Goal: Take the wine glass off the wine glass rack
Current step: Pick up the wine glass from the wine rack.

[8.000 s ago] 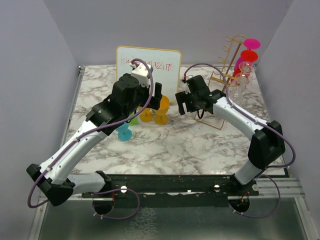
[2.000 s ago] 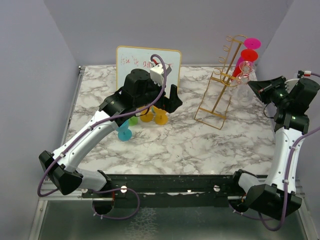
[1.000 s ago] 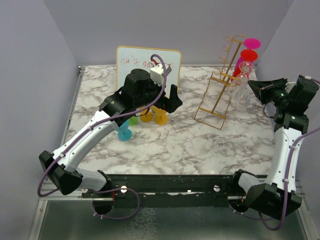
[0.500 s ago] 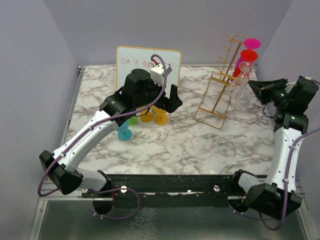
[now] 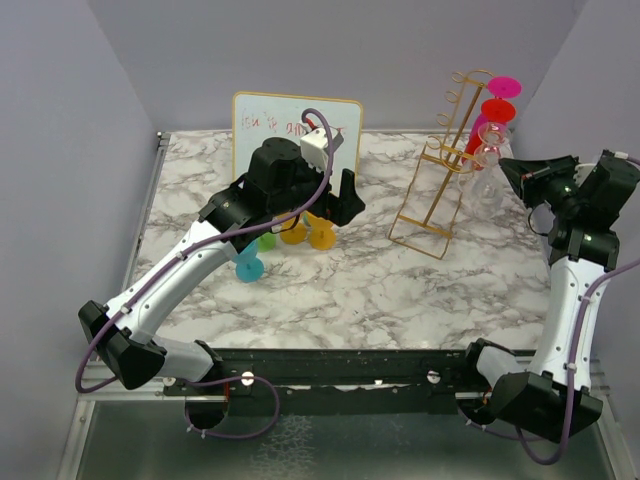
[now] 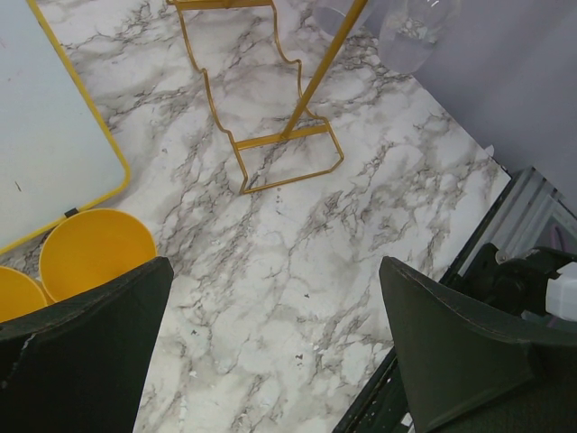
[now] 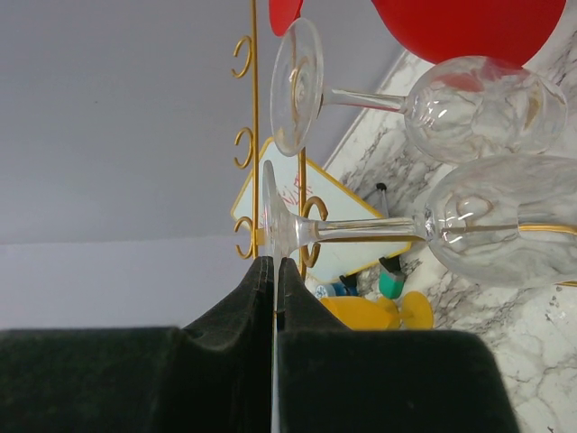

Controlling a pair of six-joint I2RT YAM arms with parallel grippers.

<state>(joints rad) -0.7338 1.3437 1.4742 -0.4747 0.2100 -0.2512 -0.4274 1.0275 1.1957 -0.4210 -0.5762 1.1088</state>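
R gripper (image 7: 273,271) clenched on wine glass (image 7: 361,229) foot, barely moved last sec; looks still hooked at rack (image 5: 444,153) 3 o'clock, not off yet; L gripper (image 6: 275,271) wide open.

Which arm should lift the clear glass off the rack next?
Right. The right end effector is shut on the foot of the lower clear wine glass hanging on the wine glass rack. The left end effector hangs open by the whiteboard, away from the rack.
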